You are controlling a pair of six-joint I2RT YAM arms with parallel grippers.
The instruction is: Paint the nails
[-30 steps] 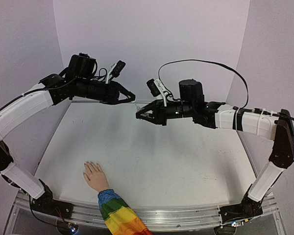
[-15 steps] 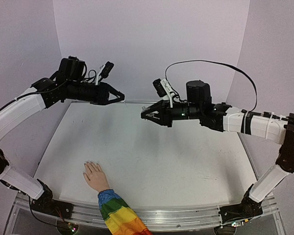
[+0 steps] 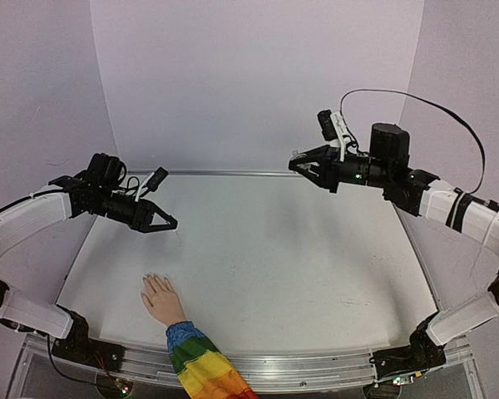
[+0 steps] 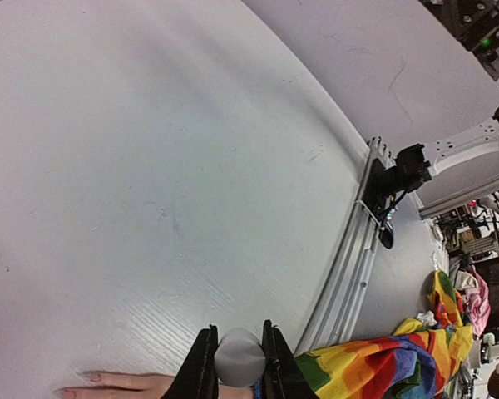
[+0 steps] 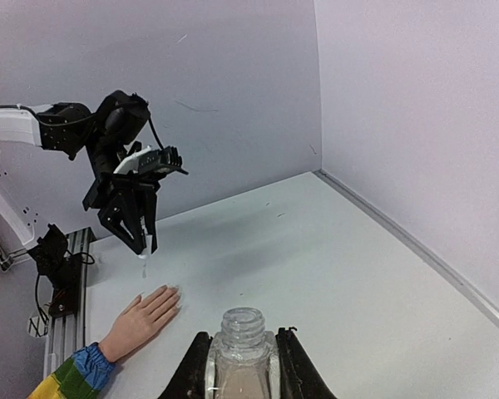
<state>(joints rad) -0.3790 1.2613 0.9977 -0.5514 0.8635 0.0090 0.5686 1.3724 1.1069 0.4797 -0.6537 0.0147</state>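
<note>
The left pincer [image 3: 168, 224] is clamped on the white cap [image 4: 239, 357], with a thin tip hanging below it over the bench [image 3: 274, 266] near the left edge. The right pincer [image 3: 298, 164] grips the open bottle [image 5: 243, 357], raised near the far edge. The nails [image 3: 154, 278] tip the mannequin hand [image 3: 160, 299], which lies flat by the near-left corner.

Hazards:
- An offset descent may smear skin or bench.
- Excess pressure may shift the hand, which appears unfixed.
- Tilting the uncapped bottle may spill polish.
</note>
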